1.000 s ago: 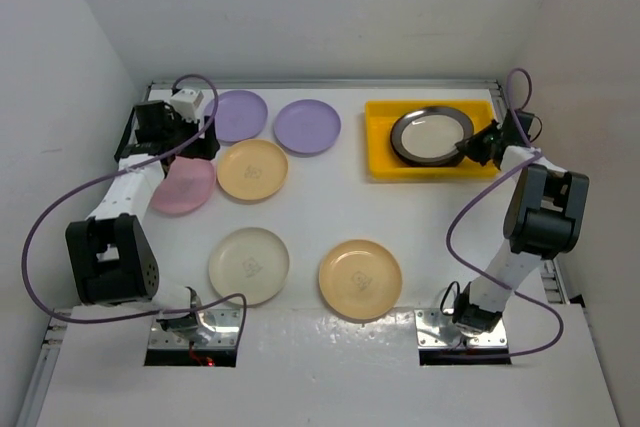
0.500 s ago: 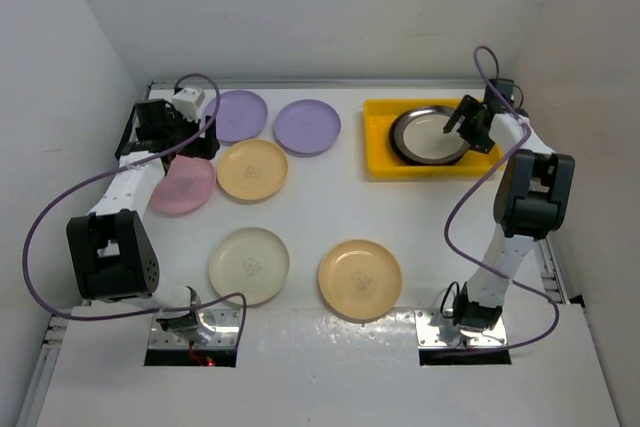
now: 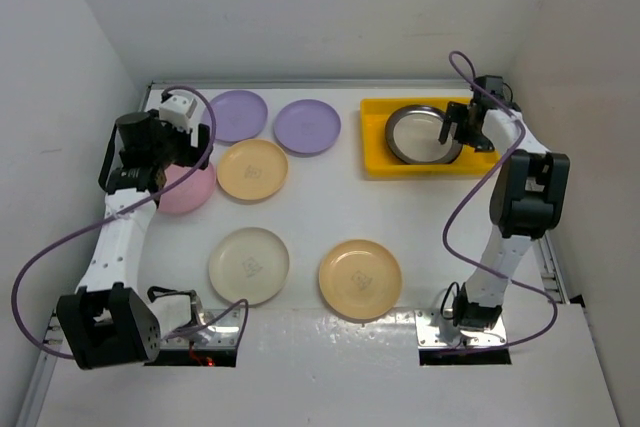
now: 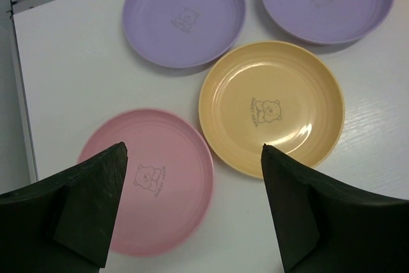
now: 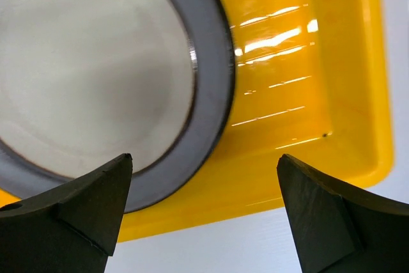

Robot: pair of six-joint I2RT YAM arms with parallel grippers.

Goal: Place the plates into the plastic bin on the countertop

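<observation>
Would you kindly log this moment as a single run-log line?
left gripper: open, over pink plate | right gripper: open, over dark-rimmed plate in yellow bin | pink plate likely next

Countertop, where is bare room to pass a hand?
Bare: in front of the yellow bin, right of the orange plate, and between bin and right lilac plate. Crowded far left: pink plate, yellow plate and left lilac plate sit close together.

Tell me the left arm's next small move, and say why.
Probably lower the left gripper toward the rim of the pink plate and close on it. Its fingers are open and empty, hovering above that plate, which lies on the countertop outside the yellow bin, where a dark-rimmed plate already lies.
</observation>
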